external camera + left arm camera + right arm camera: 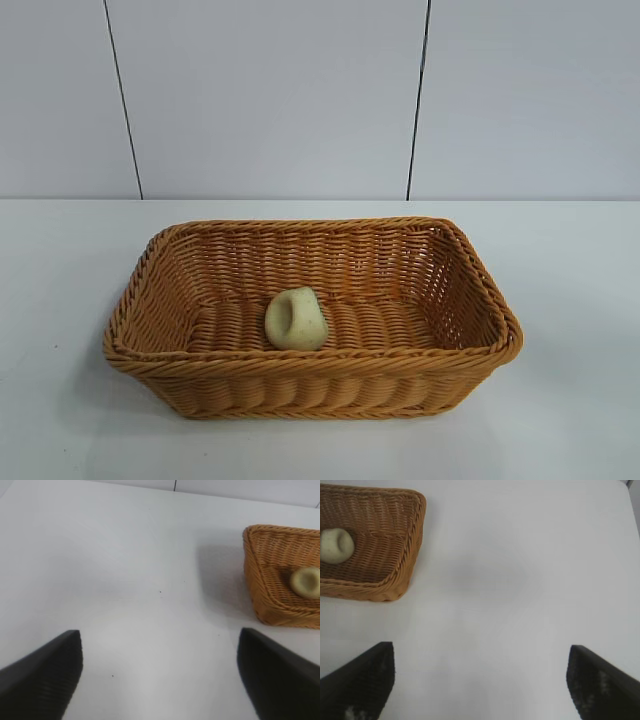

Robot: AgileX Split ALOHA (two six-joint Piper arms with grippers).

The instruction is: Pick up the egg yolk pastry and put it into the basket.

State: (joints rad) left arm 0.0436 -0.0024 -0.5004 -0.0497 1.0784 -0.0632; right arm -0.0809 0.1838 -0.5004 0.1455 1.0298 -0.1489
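The egg yolk pastry (pixel 296 319), a pale cream lump with a dimple, lies on the floor of the woven golden-brown basket (pixel 310 368), near its middle. In the left wrist view the basket (pixel 267 587) with the pastry (pixel 306 582) in it sits well off from my left gripper (pixel 160 645), which is open over bare table. The right wrist view shows the basket (pixel 395 565) and pastry (pixel 336 545) away from my right gripper (pixel 481 655), open with nothing between its fingers. Neither arm appears in the exterior view.
The basket stands on a white table (pixel 80 420) in front of a pale panelled wall (pixel 270 100). Bare tabletop lies on both sides of the basket.
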